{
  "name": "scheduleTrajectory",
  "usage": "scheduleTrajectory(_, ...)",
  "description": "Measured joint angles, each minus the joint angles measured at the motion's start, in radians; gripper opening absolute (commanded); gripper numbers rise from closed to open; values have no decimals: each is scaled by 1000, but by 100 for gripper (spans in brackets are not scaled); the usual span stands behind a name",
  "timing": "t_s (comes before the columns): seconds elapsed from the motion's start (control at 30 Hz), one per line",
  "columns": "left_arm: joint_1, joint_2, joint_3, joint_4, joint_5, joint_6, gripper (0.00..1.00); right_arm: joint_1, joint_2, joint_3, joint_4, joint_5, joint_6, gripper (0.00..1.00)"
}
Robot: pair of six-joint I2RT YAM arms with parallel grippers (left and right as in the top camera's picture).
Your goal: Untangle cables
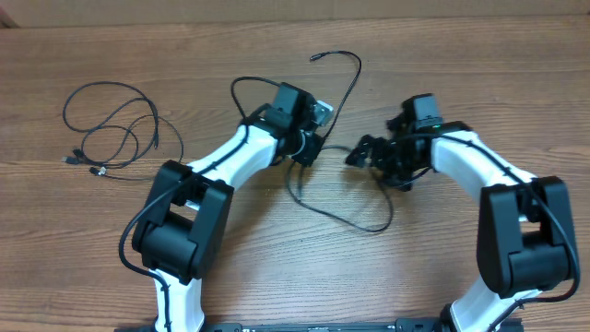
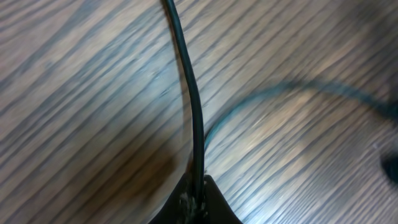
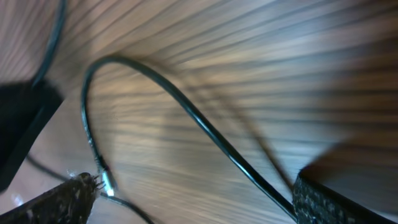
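A thin black cable (image 1: 339, 217) lies looped on the wooden table between the two arms, and a strand with a small plug end (image 1: 314, 57) arcs up behind them. My left gripper (image 1: 309, 149) is shut on this cable; in the left wrist view the cable (image 2: 194, 106) runs straight up from the closed fingertips (image 2: 198, 191). My right gripper (image 1: 359, 155) is open just to the right of it. In the right wrist view its fingers (image 3: 193, 186) stand wide apart, a black cable (image 3: 205, 134) curves between them, and a silver-tipped plug (image 3: 106, 182) lies by the left finger.
A second bundle of thin black cables (image 1: 111, 129) lies loosely coiled at the far left of the table, with plug ends (image 1: 92, 169) at its lower edge. The two arm bases stand at the front left and front right.
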Motion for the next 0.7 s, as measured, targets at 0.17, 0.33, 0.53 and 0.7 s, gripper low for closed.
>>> scheduleTrajectory(0.17, 55, 0, 0, -26, 66, 16, 8, 96, 8, -11, 78, -52, 11, 100)
scheduleTrajectory(0.33, 76, 0, 0, -70, 91, 40, 21, 163, 11, -15, 108, -63, 14, 100)
scheduleTrajectory(0.53, 77, 0, 0, -132, 100, 106, 33, 173, 11, -16, 109, -79, 11, 100)
scheduleTrajectory(0.7, 77, 0, 0, -142, 103, 134, 57, 173, 13, -16, 108, -152, -63, 100)
